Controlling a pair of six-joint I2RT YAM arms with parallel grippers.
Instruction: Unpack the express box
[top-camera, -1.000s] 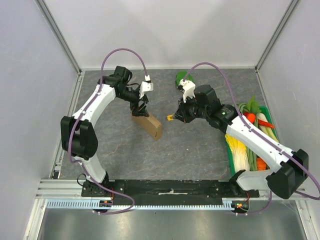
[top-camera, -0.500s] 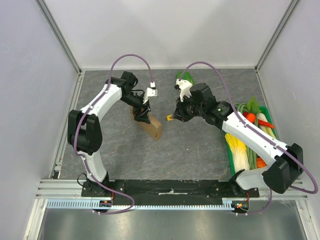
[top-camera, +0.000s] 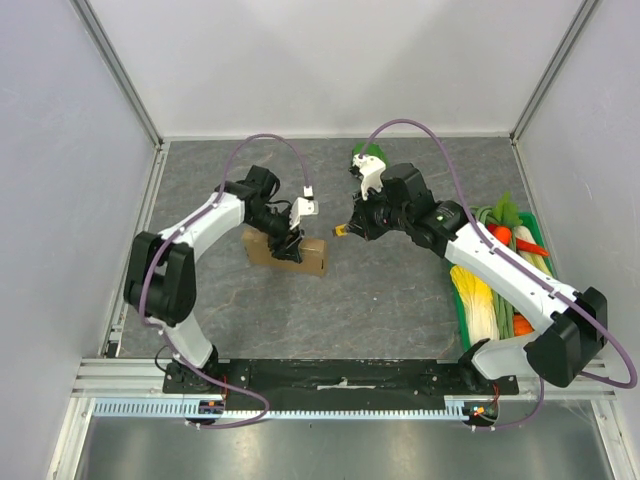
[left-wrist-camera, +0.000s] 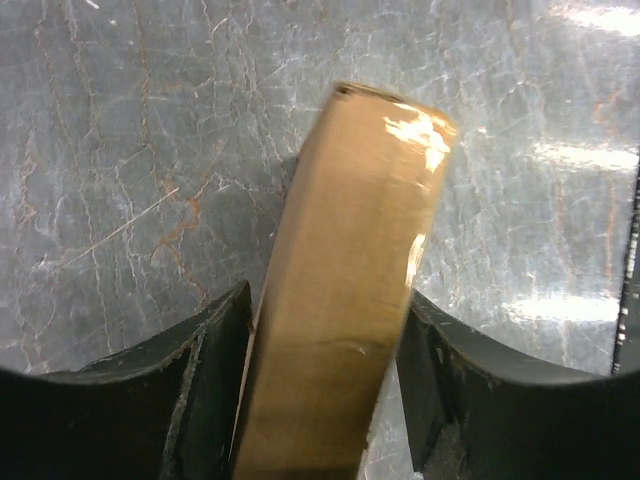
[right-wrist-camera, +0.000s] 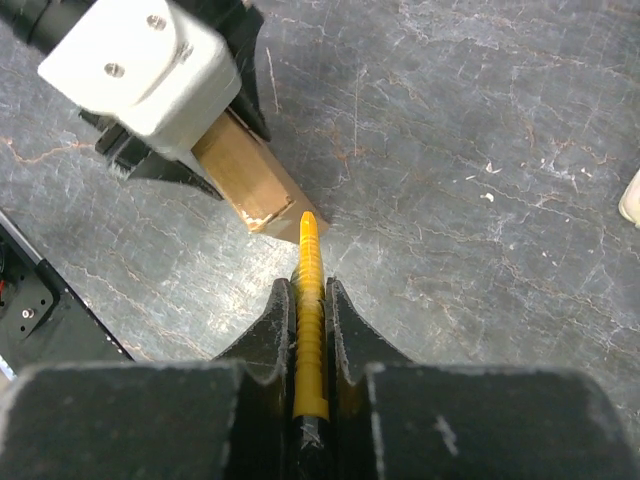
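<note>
Express box (left-wrist-camera: 350, 250) sits between my left pincer (left-wrist-camera: 322, 330) fingers, closing across its long sides, apparently resting on the desk (left-wrist-camera: 120, 150). Reads as light, stiff cardboard. The glossy tape is probably slick, and the walls likely dent under a hard squeeze. Best hold: bare sides, clear of the seam. Right pincer (right-wrist-camera: 308, 295) is clamped on a yellow ridged tool (right-wrist-camera: 309, 250), box end just ahead of its tip.

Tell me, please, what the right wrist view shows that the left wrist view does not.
Only the right wrist view: the right gripper shut on a thin yellow tool, its tip near one end of the express box, plus the left arm's white camera housing. Both: the left gripper closing on the box's long sides, and the brown box on the grey marbled table.
</note>
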